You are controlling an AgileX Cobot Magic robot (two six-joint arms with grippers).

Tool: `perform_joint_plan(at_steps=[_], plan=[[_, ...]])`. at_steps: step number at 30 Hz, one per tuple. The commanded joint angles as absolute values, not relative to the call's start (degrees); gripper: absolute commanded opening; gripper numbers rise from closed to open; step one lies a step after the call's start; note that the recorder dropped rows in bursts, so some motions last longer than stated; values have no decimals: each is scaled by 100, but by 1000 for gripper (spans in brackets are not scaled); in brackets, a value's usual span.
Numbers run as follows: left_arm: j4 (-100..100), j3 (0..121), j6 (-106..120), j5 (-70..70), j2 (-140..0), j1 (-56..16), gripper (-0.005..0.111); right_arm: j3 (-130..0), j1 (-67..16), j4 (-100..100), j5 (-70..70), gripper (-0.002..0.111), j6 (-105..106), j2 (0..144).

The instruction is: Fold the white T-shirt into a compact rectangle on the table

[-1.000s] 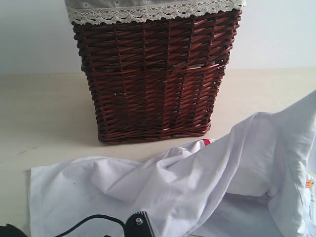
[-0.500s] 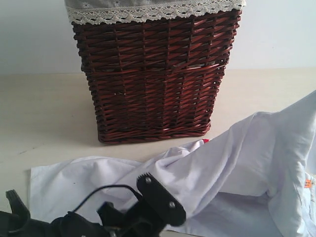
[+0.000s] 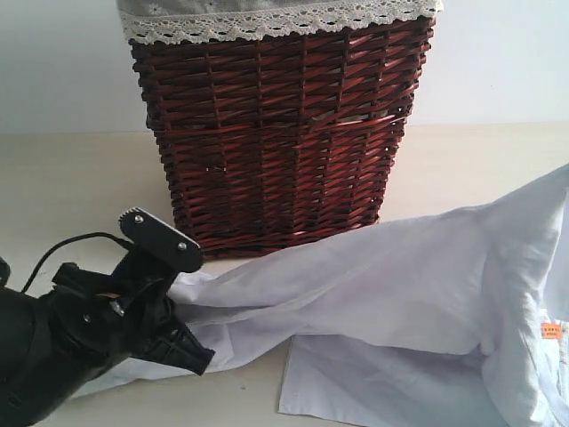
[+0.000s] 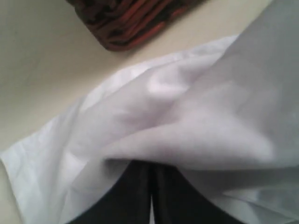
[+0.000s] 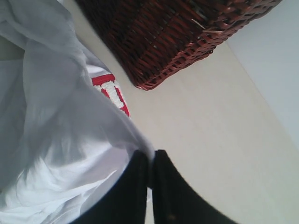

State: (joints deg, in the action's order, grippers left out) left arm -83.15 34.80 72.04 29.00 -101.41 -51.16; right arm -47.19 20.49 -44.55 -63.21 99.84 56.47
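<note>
The white T-shirt (image 3: 382,276) hangs stretched between my two grippers in front of the wicker basket, with its lower part lying on the table (image 3: 71,187). My left gripper (image 3: 182,298) is at the lower left, shut on the shirt's left edge and holding it just above the table. In the left wrist view the cloth (image 4: 187,116) drapes over the closed gripper (image 4: 150,173). The right gripper (image 5: 150,161) is shut on another edge of the shirt (image 5: 60,130); it is outside the exterior view. The red band (image 5: 112,93) and the orange tag (image 3: 551,330) show.
A tall dark red wicker basket (image 3: 276,133) with a grey lace-trimmed liner (image 3: 267,18) stands on the table right behind the shirt. It also appears in both wrist views, as the basket (image 4: 135,23) and the basket (image 5: 177,37). A pale wall is behind.
My left gripper has shut on the shirt's left edge and carried it back toward the basket and to the left. The cloth now stretches taut across, and the red band is hidden in the exterior view.
</note>
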Motion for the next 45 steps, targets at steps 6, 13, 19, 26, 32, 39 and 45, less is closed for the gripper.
perform_joint_plan(at_steps=[6,13,19,26,32,39,45], plan=[[-8912,3465,7627,4070,-8200,-5075,0,-4781,2071,-4354,-6362,0,9860,5600],[-9242,2886,7592,770,-7925,-5075,0,-4781,2071,-4354,-6362,0,9860,5600],[-9514,2969,7286,1240,-8275,-5075,26,-4781,2071,-4354,-6362,0,9860,5600],[-9514,3265,6376,1967,-9304,-5075,59,-4781,2071,-4354,-6362,0,9860,5600],[-9455,3701,6376,2130,-9898,-5075,57,-4781,2071,-4354,-6362,0,9860,5600],[-9336,3902,6376,1819,-9974,-5040,46,-4781,2071,-4354,-6362,0,9860,5600],[-9362,3902,6405,1166,-9666,-5040,36,-4781,2071,-4354,-6362,0,9860,5600]])
